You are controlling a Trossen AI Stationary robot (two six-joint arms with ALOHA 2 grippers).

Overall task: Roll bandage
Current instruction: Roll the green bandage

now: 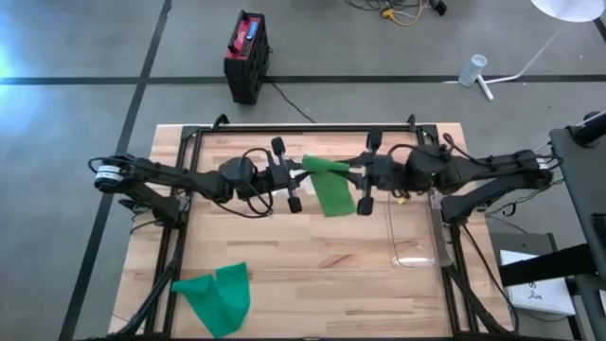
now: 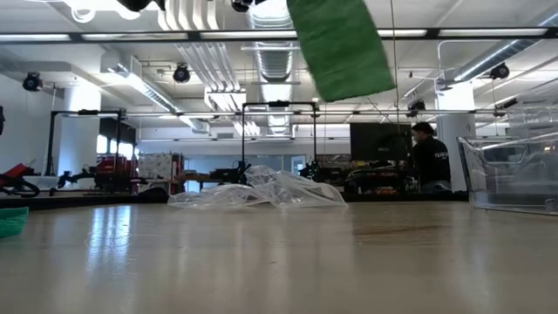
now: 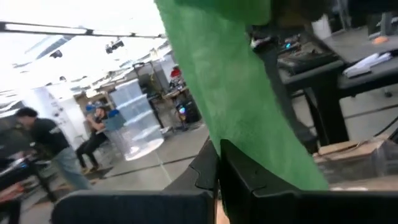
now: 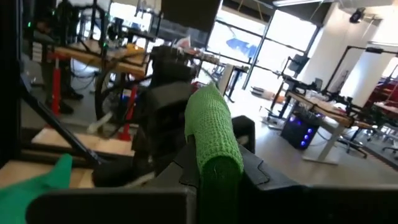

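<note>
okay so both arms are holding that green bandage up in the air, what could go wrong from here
1. The green bandage hangs between the left gripper and the right gripper, the left pinching only an edge; a pull apart could slip it free.
2. Its loose lower end dangles unrolled above the table, so rolling may come out skewed.
3. The clear container sits near the right arm and could get bumped.

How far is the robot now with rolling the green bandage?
Done: the bandage is lifted off the table, held between both arms.
In hand: the left end effector is shut at its side edge and the right end effector on one of its ends, and a strip hangs loose below. Only the end at the right end effector looks rolled.
Left: winding up the rest. A second green cloth lies untouched near the table's front left.
</note>
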